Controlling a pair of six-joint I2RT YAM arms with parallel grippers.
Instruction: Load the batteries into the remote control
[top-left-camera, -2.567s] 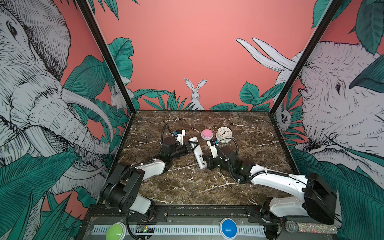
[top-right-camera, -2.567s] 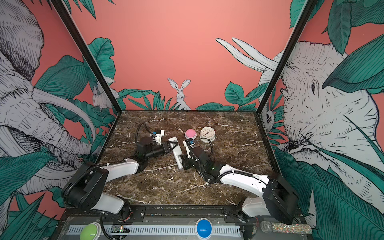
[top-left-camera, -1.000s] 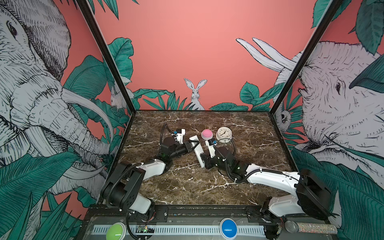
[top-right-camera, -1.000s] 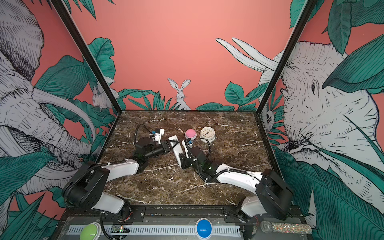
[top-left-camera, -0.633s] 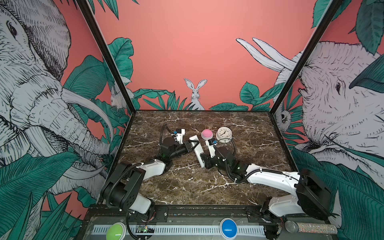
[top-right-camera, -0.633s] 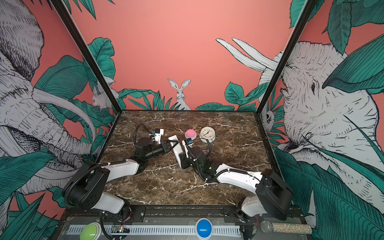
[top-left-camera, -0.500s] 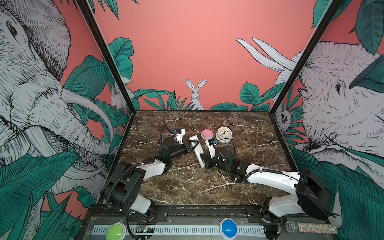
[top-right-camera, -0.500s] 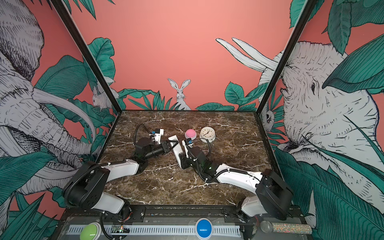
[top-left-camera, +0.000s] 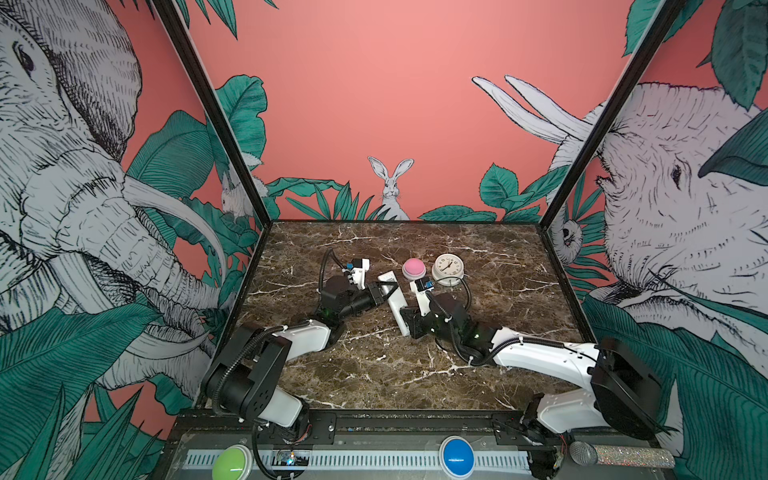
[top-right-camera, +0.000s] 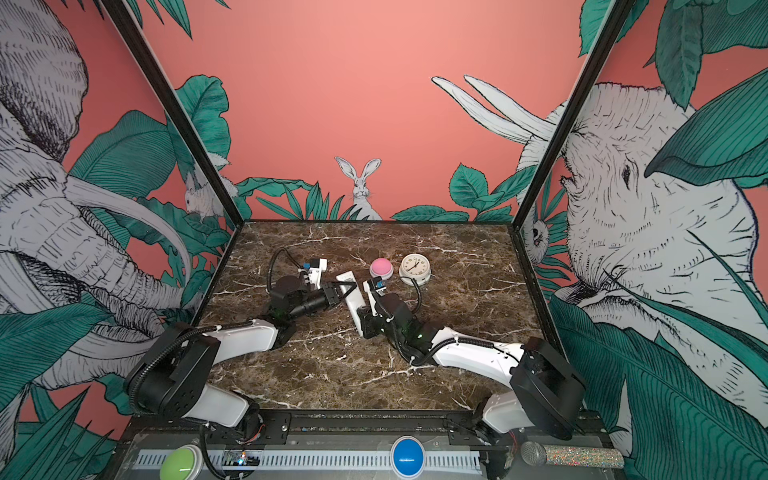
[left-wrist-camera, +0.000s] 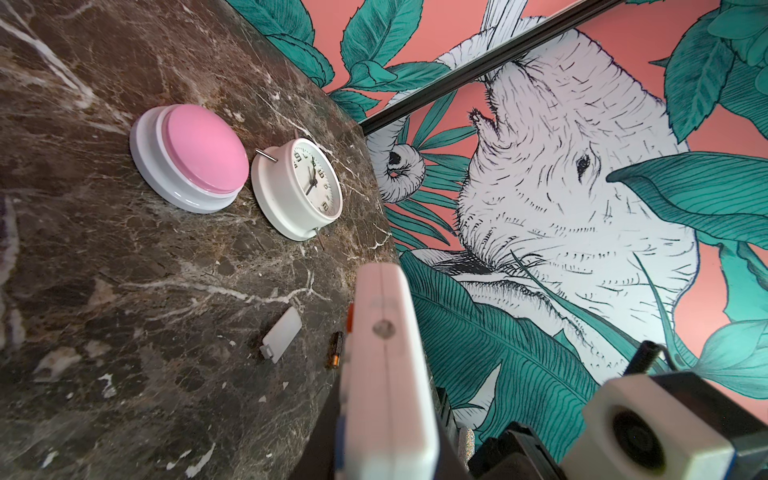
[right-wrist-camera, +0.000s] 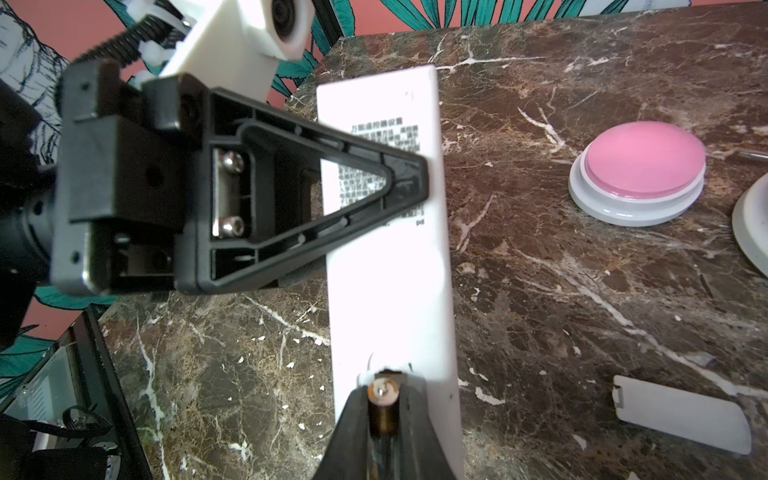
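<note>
The marble desk (top-left-camera: 374, 374) bears no weight of the remote control (right-wrist-camera: 390, 291), which appears held off it, back upward, clamped in the closed left end effector (right-wrist-camera: 409, 178) over its printed half; light, stiff, smooth plastic, best taken clear of the recess; its thin cover (right-wrist-camera: 681, 419) lies loose on the desk; the right end effector (right-wrist-camera: 384, 395) grips one battery (right-wrist-camera: 382, 415) at the remote's near end; small, hard, slick, likely to roll; a second battery (left-wrist-camera: 336, 350) lies beside the cover
</note>
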